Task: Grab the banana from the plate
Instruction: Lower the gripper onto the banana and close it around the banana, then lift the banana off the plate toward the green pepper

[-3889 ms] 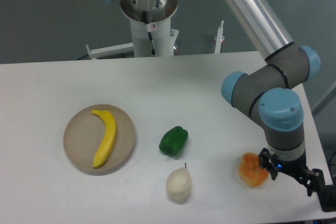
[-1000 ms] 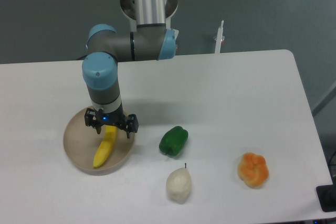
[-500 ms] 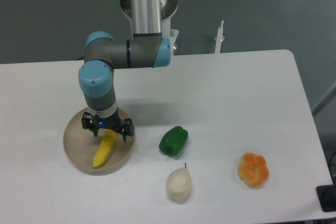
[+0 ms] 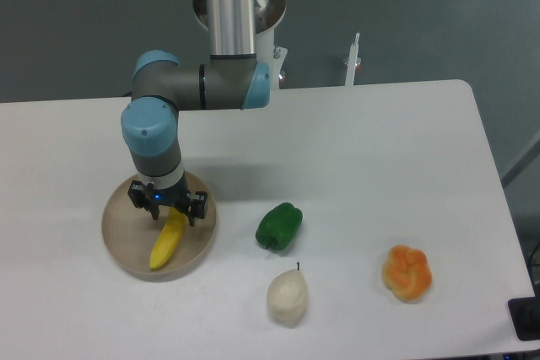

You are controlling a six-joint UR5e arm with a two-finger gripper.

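A bright yellow banana (image 4: 168,240) lies on the round beige plate (image 4: 119,238) at the table's left. My gripper (image 4: 166,206) points straight down over the banana's upper half and hides it; only the lower half shows. The dark fingers (image 4: 135,196) stand far apart on either side of the fruit, much wider than it, so the gripper is open. Whether the tips touch the banana or the plate cannot be made out.
A green pepper (image 4: 279,226) sits right of the plate, a pale pear-like fruit (image 4: 287,296) below it, and a lumpy orange fruit (image 4: 407,271) near the front right. The arm's base post (image 4: 236,6) stands behind the table.
The arm swung from the orange fruit at the right over to the plate. In the last second the gripper shifted slightly left and lower over the banana, still open.
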